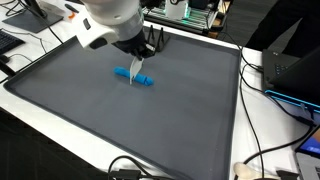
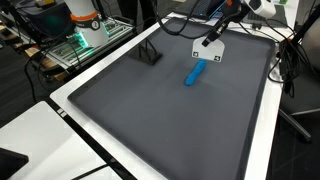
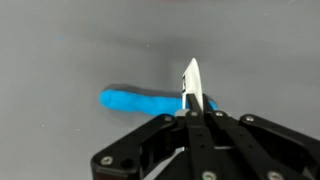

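I counted one blue roll of modelling dough, and only one. There was one white piece (image 3: 190, 80) and one small black stand (image 2: 150, 54). One grey mat (image 2: 150, 120) lay under them all. I had one claw (image 3: 191, 108). I saw several cables (image 2: 283, 60) along the edges, but they were too tangled for me to number.

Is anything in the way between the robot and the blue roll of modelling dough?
No, nothing visible is. The end effector, shut on a thin white piece, hangs right by the blue roll of modelling dough lying on the dark grey mat. The small black stand sits well off to one side.
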`<action>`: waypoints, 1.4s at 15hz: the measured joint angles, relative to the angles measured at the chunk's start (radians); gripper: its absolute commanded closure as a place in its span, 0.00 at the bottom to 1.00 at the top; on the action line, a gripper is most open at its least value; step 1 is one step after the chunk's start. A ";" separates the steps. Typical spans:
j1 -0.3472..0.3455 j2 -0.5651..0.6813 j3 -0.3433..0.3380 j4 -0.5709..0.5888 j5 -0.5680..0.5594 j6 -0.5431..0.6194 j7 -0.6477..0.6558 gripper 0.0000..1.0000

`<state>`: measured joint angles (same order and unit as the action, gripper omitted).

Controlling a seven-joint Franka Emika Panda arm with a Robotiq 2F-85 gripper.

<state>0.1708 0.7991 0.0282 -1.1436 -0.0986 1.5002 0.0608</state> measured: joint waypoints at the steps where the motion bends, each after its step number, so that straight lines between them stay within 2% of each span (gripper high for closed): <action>1: -0.004 -0.002 -0.001 -0.003 0.000 0.001 0.000 0.99; 21: -0.014 -0.004 -0.002 -0.086 0.001 0.125 0.024 0.99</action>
<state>0.1568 0.7951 0.0266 -1.2296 -0.0972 1.6254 0.0849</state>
